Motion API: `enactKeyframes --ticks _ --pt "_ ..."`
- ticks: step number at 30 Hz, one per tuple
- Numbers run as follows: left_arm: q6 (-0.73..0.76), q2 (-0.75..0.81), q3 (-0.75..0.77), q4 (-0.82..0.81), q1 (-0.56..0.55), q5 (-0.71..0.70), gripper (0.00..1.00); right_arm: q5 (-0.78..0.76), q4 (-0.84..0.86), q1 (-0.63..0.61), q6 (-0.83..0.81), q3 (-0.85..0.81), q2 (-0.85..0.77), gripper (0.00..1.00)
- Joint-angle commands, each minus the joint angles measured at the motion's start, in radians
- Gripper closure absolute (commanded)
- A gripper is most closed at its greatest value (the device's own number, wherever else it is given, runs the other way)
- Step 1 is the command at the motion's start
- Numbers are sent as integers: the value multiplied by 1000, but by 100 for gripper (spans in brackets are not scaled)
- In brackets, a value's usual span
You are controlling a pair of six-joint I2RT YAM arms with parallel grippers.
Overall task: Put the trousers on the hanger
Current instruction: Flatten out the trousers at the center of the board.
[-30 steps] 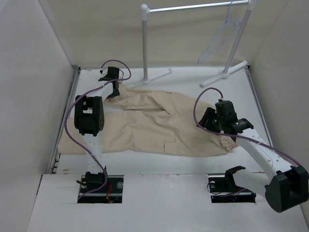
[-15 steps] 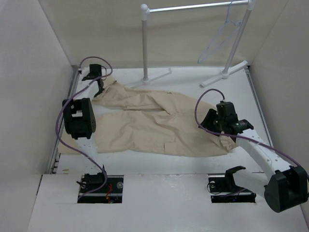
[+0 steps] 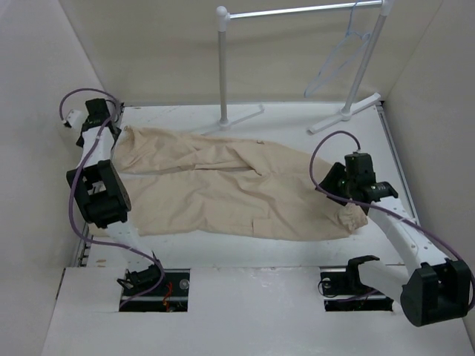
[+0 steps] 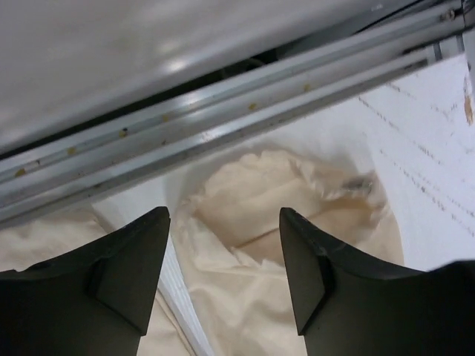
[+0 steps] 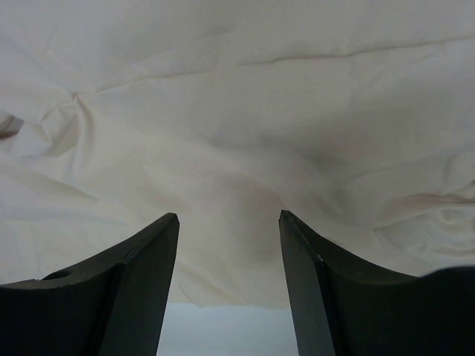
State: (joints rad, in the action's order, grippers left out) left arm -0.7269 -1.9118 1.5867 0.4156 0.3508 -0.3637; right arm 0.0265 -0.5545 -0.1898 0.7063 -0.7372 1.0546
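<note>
Left pincer (image 4: 223, 215) released above trousers (image 3: 223, 185) leg end; right pincer (image 5: 228, 215) released over bunched opposite end; likely laying cloth flat on surface (image 3: 297, 126); hanger (image 3: 335, 63) far beyond right pincer.

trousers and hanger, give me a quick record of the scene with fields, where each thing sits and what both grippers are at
trousers: spread flat on the table, lying left to right, wrinkled
hanger: hanging from the rack rail, far right, bare
left gripper: open, over the trousers' far-left end
right gripper: open, at the bunched right end
task state: trousers not yet on the hanger
</note>
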Motion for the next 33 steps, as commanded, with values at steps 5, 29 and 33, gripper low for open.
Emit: enactKeyframes --ticks 5,29,33 --pt "26 183 -85 -44 -325 -98 47 -71 1 152 -22 -209 76 89" --pt "139 183 -510 -98 -1106 246 51 -74 22 372 82 -172 449 40" --pt "138 244 -616 -80 -1077 183 52 -7 134 372 119 -151 415 81"
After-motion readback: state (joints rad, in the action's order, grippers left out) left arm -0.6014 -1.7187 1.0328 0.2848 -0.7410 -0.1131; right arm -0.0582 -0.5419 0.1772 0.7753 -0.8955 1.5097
